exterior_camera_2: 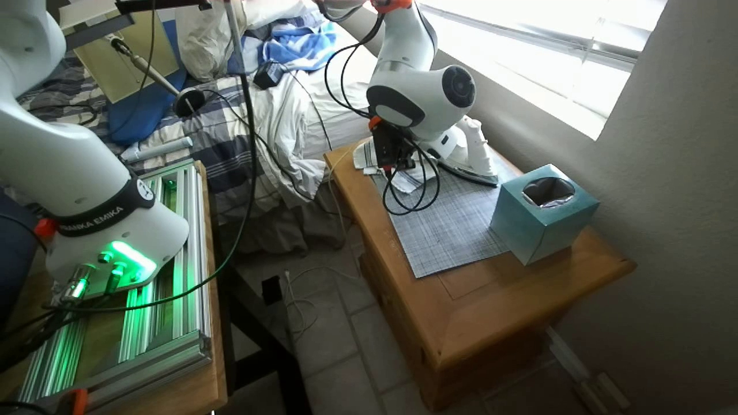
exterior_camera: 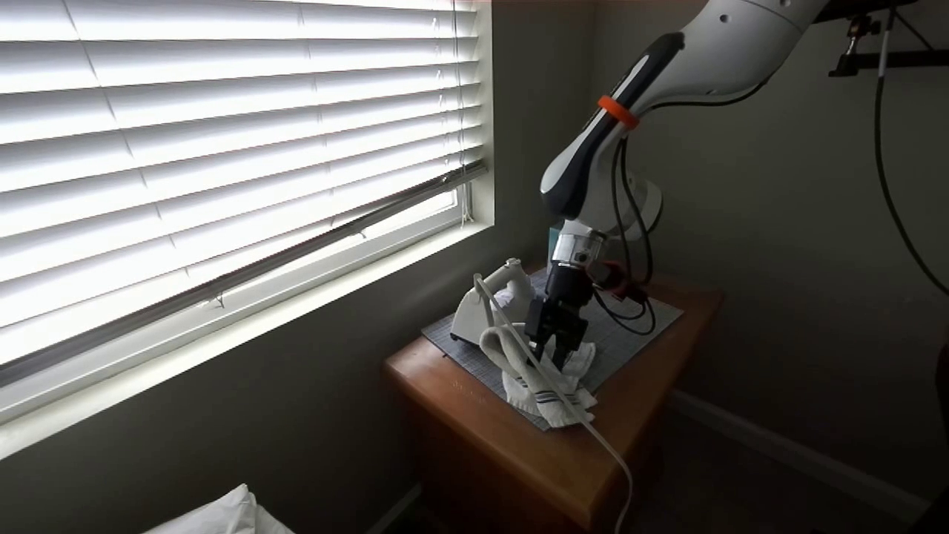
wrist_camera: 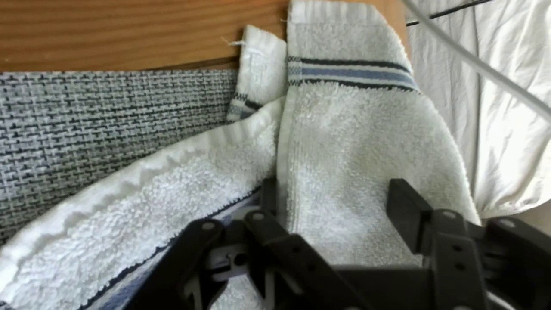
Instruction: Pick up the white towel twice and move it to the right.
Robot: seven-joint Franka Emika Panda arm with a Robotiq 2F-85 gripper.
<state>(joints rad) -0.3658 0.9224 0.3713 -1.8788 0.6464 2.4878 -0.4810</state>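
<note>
A bed point(exterior_camera_2: 225, 158) with a plaid cover fills the background in an exterior view. The robot arm point(exterior_camera: 712, 63), seen in both exterior views, reaches down over a wooden nightstand point(exterior_camera_2: 490, 300) between the bed and the wall. A grey-blue mat point(exterior_camera_2: 450, 230) covers much of the top, with wood bare along the edges. The white towel point(wrist_camera: 344, 142) (striped in blue and black near its ends) lies in loose folds over the mat's corner at the bed end, spilling onto the wood near the nightstand's corner on the side away from the window. The white iron point(exterior_camera: 471, 317) rests sole-down on the mat toward the window-side edge. A teal tissue box point(exterior_camera_2: 542, 216) stands near the corner at the end away from the bed. The gripper point(wrist_camera: 333, 193) points down into the towel; its fingers point(wrist_camera: 404, 211) stand well apart, a fold of towel lying between them, unpinched, one fingertip set in a crease. The iron's pale cord point(exterior_camera: 629, 482) passes in front of the towel and hangs by that same bed-end corner.
</note>
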